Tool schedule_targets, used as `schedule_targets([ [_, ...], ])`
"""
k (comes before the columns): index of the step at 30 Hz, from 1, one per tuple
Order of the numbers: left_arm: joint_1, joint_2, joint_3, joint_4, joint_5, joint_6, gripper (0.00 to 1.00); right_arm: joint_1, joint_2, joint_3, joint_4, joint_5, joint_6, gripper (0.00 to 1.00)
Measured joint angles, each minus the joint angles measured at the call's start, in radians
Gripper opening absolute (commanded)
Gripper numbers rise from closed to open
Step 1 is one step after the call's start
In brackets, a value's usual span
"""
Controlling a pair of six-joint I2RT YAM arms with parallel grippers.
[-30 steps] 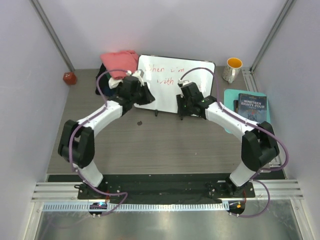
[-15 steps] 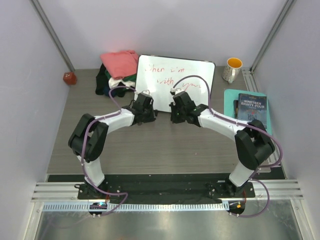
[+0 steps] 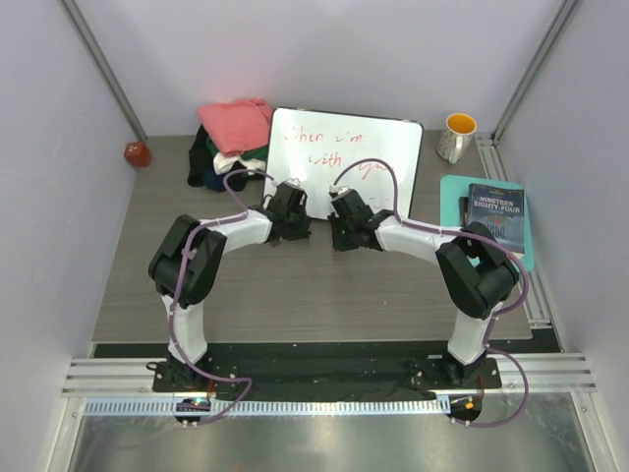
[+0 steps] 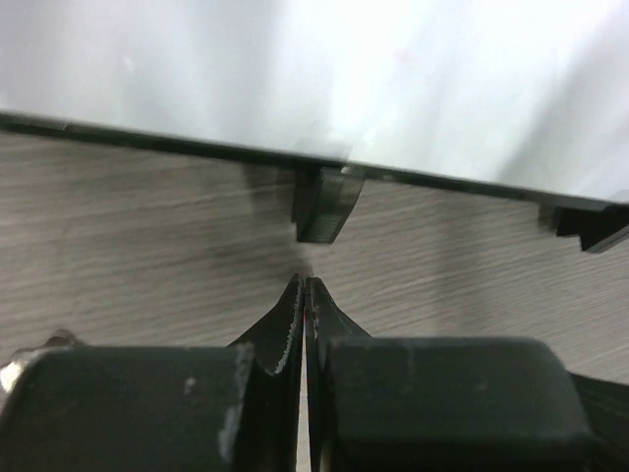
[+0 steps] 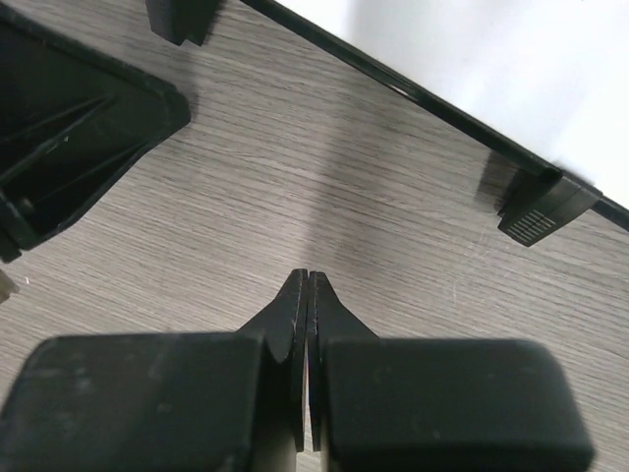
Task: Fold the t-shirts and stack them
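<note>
**Both grippers empty, t-shirts piled in the far-left corner**

The t-shirts [image 3: 232, 138] sit as one heap at the far-left corner of the bench [image 3: 295, 285], touching the left edge of the whiteboard [image 3: 344, 162]. The salmon-pink t-shirt [image 3: 236, 120] lies on top. White and dark green cloth show beneath it, and black cloth shows at the left side. A corner pile like this leaves the middle of the bench free for folding. How neatly each layer is folded cannot be told from above.

Neither arm is near the cloth. The left gripper [image 3: 292, 218] and right gripper [image 3: 339, 224] face each other just in front of the whiteboard's near edge, well apart from the pile. Both sit low and stretched forward, which reads as a reach rather than a rest pose. I judge that no shirt is being worked on now.

Only the top view shows the shirts, the yellow-lined mug [image 3: 458, 136] and the copy of Nineteen Eighty-Four [image 3: 494, 209] at the right. It is too coarse to show how the jaws stand.

The wrist views settle that. The left gripper [image 4: 305, 295] has its jaws pressed together tip to tip with nothing between them, pointing at a small black foot [image 4: 324, 202] on the whiteboard frame. The right gripper [image 5: 307, 285] is likewise pressed together and empty, above bare wood grain. At its upper left is a dark block [image 5: 79, 147], probably part of the other arm.
</note>
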Motion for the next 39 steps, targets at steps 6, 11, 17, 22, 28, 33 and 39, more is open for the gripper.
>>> schedule_targets([
  [6, -0.002, 0.062, 0.078, -0.005, 0.011, -0.012, 0.00, -0.006, 0.034, 0.016, 0.005, 0.025, 0.002, 0.01],
  [11, -0.003, 0.140, 0.185, -0.012, 0.021, -0.007, 0.00, -0.042, 0.120, 0.086, 0.010, 0.029, 0.000, 0.01],
  [17, -0.003, 0.212, 0.301, -0.056, 0.062, 0.021, 0.00, -0.160, 0.143, 0.116, 0.002, 0.030, -0.001, 0.01],
  [22, -0.007, 0.273, 0.389, -0.067, 0.105, 0.039, 0.00, -0.239, 0.181, 0.178, -0.022, 0.042, -0.009, 0.01],
  [28, -0.008, 0.337, 0.495, -0.107, 0.130, 0.054, 0.00, -0.257, 0.227, 0.244, -0.038, 0.060, -0.025, 0.01],
  [33, -0.009, 0.420, 0.655, -0.201, 0.133, 0.093, 0.00, -0.260, 0.253, 0.278, -0.039, 0.072, -0.030, 0.01],
  [39, 0.006, 0.537, 0.877, -0.310, 0.151, 0.121, 0.00, -0.279, 0.292, 0.336, -0.041, 0.073, -0.035, 0.01],
])
